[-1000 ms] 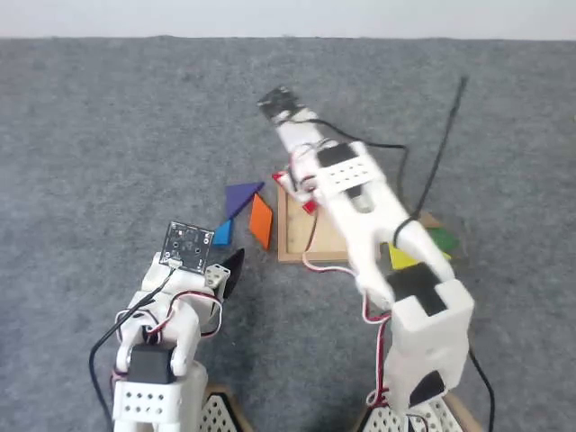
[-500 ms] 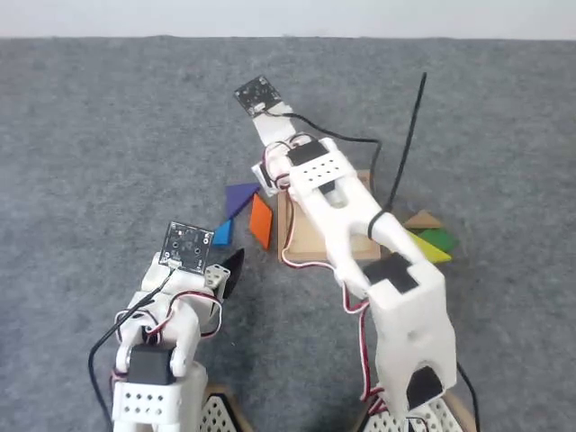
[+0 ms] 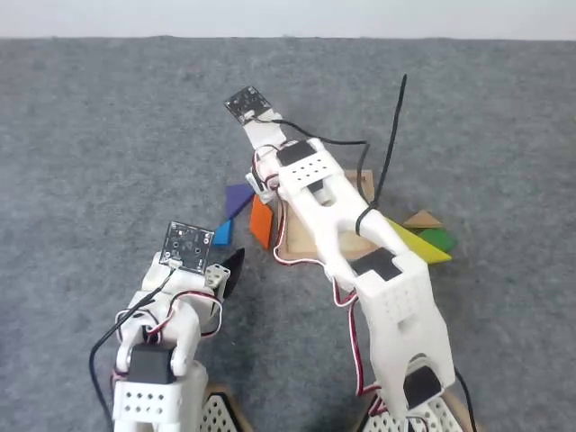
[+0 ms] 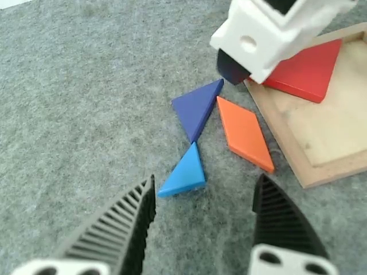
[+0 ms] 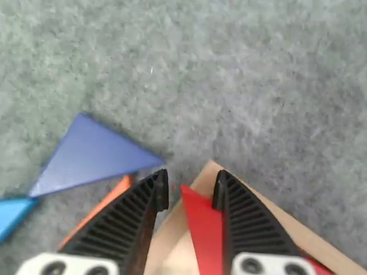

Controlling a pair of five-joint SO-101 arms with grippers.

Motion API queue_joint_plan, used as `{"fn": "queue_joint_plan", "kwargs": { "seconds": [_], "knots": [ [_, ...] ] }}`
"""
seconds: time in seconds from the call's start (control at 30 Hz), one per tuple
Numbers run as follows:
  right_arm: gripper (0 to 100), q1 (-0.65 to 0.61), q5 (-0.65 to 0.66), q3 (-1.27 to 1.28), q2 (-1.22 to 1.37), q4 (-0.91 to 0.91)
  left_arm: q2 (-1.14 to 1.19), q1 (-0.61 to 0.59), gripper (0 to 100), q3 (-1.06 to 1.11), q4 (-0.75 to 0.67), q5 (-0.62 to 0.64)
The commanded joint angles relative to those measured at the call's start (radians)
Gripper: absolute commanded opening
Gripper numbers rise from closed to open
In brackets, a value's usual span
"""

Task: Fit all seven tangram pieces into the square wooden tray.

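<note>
Red triangular wooden piece [image 4: 304,69] sits tilted at the square wooden tray [image 4: 335,129]'s far-left corner, between the right gripper's opening jaws. Left gripper [image 4: 206,183] jaws stand apart. Right arm has swung leftward.

Seven tangram pieces are counted: one purple triangle [image 4: 196,108], one light blue triangle [image 4: 186,174], one orange parallelogram [image 4: 243,134], one red piece [image 4: 304,69], one yellow triangle [image 3: 423,247], one green piece [image 3: 441,238] and one tan piece [image 3: 421,219]. One square wooden tray [image 4: 321,143] is counted. Two grippers are counted — the left gripper [image 4: 203,197] and the right gripper [image 5: 190,192].
</note>
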Motion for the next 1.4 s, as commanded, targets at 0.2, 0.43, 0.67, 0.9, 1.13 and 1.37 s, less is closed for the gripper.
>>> {"fn": "queue_joint_plan", "kwargs": {
  "seconds": [0.2,0.43,0.67,0.9,1.13,1.37],
  "knots": [
    [14.4,0.122,0.072,-0.052,-0.025,0.058,-0.015,-0.003,27,-0.010,0.009,-0.005],
    [14.4,0.148,0.089,-0.057,-0.033,0.053,-0.015,-0.003,27,-0.010,0.009,-0.005],
    [14.4,0.128,0.087,-0.012,-0.240,0.154,-0.015,-0.003,27,-0.010,0.009,-0.005],
    [14.4,0.216,0.143,0.525,-0.687,0.002,-0.015,-0.003,27,-0.010,0.009,-0.005],
    [14.8,0.458,0.222,0.888,-0.921,-0.094,-0.015,-0.003,27,-0.010,0.009,-0.005],
    [20.4,0.541,0.423,0.890,-0.816,0.050,-0.015,-0.003,27,-0.010,0.009,-0.005]
  ]
}}
